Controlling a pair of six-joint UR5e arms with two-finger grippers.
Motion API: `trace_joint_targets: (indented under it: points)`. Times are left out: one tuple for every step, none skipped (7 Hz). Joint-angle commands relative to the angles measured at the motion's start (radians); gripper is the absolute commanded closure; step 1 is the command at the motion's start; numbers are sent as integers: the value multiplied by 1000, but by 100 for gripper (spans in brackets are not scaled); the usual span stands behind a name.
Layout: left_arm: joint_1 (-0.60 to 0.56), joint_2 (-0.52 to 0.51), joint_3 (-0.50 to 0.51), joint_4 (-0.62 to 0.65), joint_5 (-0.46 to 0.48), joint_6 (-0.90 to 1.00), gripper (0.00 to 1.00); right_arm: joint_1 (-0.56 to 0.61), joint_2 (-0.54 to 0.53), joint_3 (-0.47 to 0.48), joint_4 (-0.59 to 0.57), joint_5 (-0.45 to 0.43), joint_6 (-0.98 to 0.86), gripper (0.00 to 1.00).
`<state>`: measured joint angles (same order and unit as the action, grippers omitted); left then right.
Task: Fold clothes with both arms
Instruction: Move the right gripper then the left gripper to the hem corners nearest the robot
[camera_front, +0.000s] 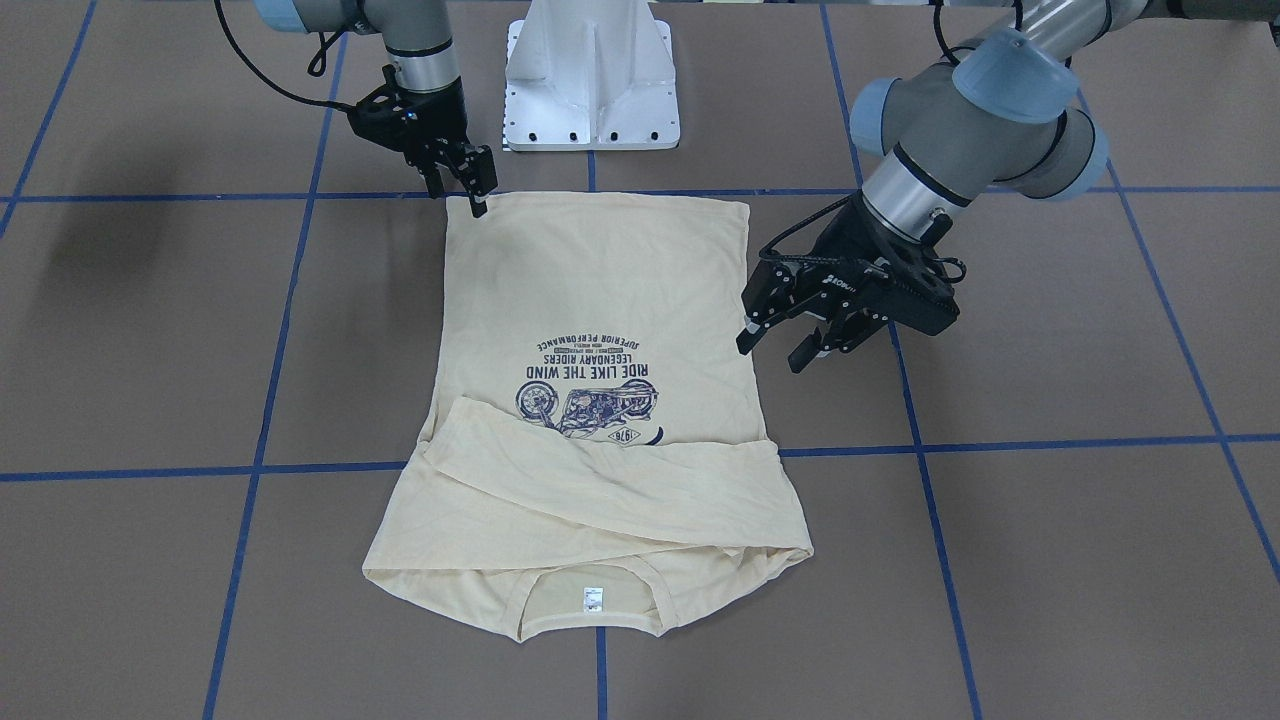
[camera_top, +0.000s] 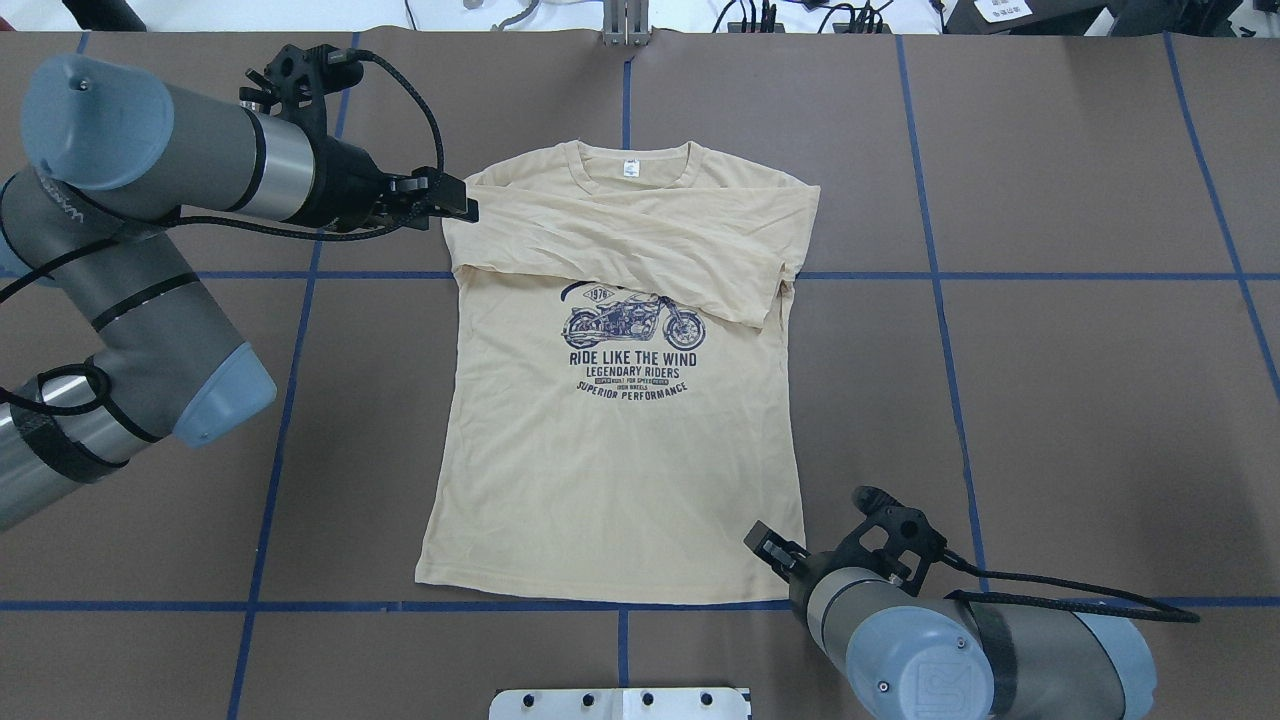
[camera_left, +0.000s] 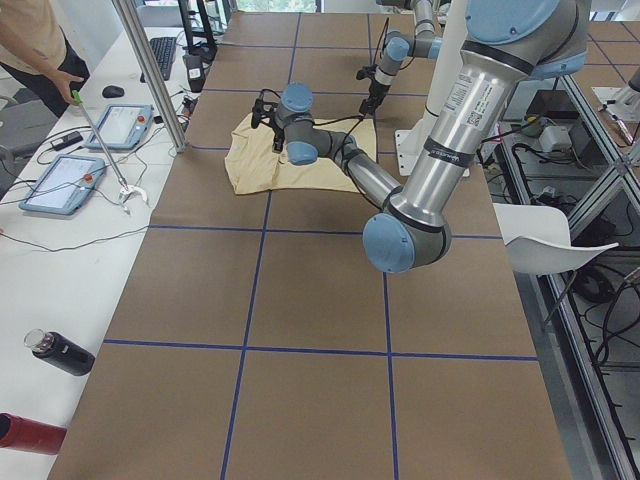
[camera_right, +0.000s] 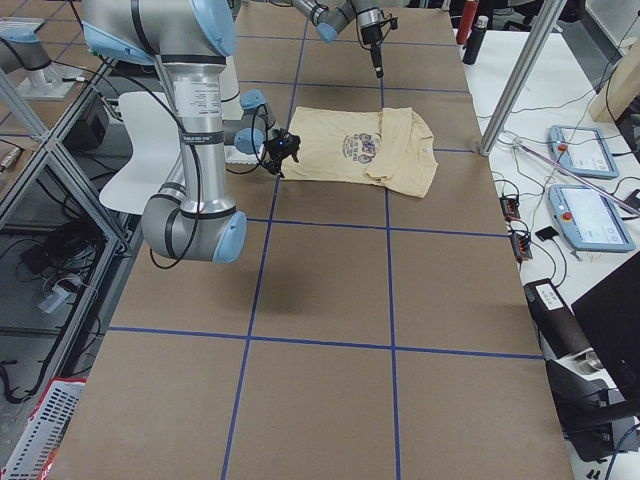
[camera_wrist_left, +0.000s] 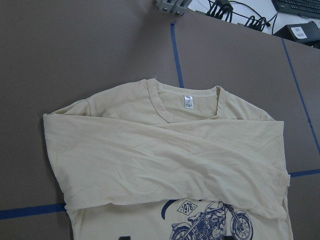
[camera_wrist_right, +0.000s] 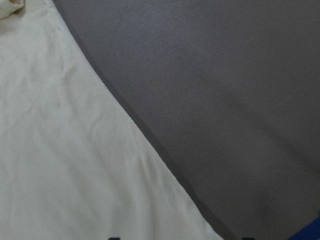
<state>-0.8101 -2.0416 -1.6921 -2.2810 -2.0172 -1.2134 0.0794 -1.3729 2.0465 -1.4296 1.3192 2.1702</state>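
A brown tabletop (camera_top: 1050, 400) marked into squares by blue tape lines (camera_top: 1050, 274) fills the room's middle. Along one side runs a white bench (camera_left: 40, 260) – two tablets (camera_left: 120, 125), a keyboard (camera_left: 163, 58), a dark bottle (camera_left: 62, 352) – behind an aluminium post (camera_left: 150, 75). A white chair (camera_left: 555, 235) stands opposite. Even, soft light.

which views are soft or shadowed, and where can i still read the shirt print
Right wrist view: too close, soft and grainy, a dark shadow band along the T-shirt edge. Overhead view: even light, sharp, print readable. Front-facing view: sharp, print upside down, soft shadows on the table. Side views: print too small to read.
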Motion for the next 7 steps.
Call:
trace_joint_targets:
  points:
    - [0,0,0,0,0,-1,29,-1,-5,-8,0,2,13,25]
    - [3,-2,2,0,0,-26,29,-1,-14,-3,0,26,14,27]
    - [2,0,2,-2,0,-26,29,-3,-14,-2,0,31,19,28]
    - [2,0,0,-2,0,-25,29,-3,-15,-3,0,34,20,28]
    - [2,-2,2,-2,0,-26,29,-3,-15,-5,0,46,20,29]
    - [2,-2,0,-2,0,-26,29,-4,-15,-6,0,52,20,29]
    - [2,0,0,-2,0,-26,29,-6,-14,-11,0,52,20,29]
